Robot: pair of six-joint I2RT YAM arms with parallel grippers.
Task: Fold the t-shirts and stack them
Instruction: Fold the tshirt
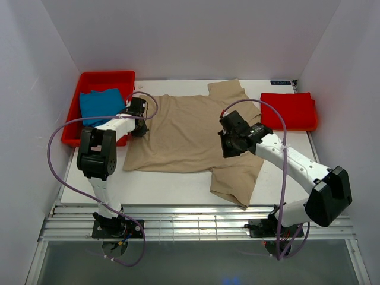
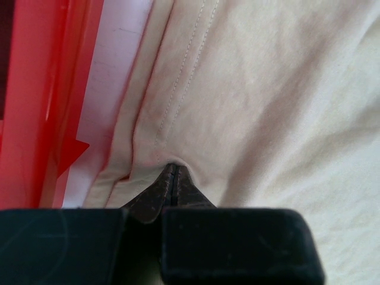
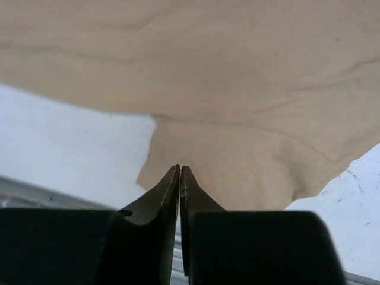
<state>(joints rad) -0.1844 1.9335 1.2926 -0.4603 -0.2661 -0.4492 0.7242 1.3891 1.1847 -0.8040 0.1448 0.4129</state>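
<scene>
Tan shirt [image 1: 184, 133] lies spread flat mid-surface [image 1: 166, 187], neck end to the right, one sleeve pointing to the far edge and the other toward the arm bases. Left claw [image 2: 173, 169] is at the tan shirt's left edge, on the stitched hem. Its jaws are closed and the cloth puckers into the tips, so it looks pinched. Tray [image 1: 107, 77] sits just left of the tan shirt, its wall showing beside the hem in the left wrist view. Blue shirt [image 1: 101, 105] is bunched inside the tray. Right claw [image 3: 180, 169] is over the tan shirt's right side, above the near sleeve. Its jaws are together with only a hairline gap, nothing between them, and its tips are clear of the cloth. Red shirt [image 1: 288, 110] lies folded on the surface right of the tan shirt, at the far corner, close to the far sleeve. Whether they touch can't be told.
</scene>
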